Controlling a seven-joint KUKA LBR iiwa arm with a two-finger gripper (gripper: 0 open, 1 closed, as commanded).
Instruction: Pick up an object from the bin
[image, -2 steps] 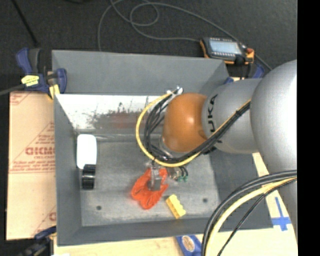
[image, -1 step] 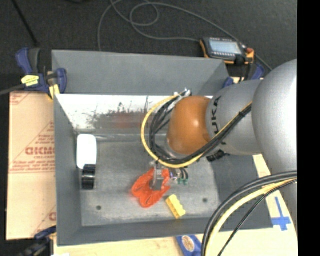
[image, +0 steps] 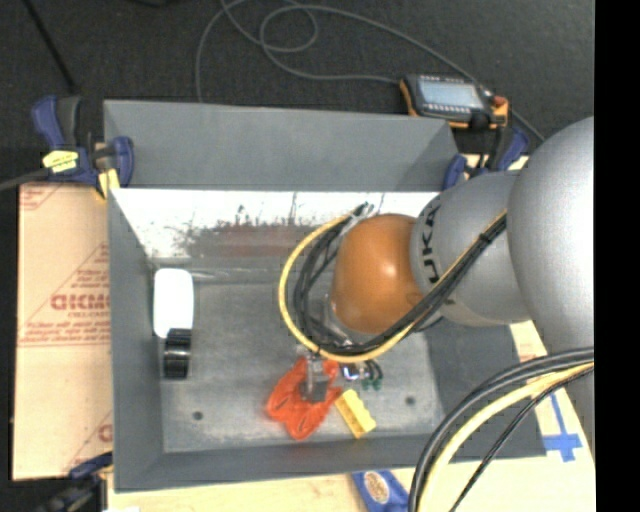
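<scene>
Grey metal bin (image: 220, 400), scuffed along the far wall. Crumpled orange-red thing (image: 292, 408) right beneath the gripper (image: 318, 378), touching it. Jaw opening: cannot tell, hidden below the orange wrist cover (image: 372, 272). Just right of the jaws, yellow block (image: 355, 412); well off left, white-and-black object (image: 172, 322).

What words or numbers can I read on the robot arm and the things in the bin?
"UK": black letters on the grey arm; the rest of the word is out of sight.
No readable text on the white-and-black thing, the orange thing or the yellow block.
</scene>
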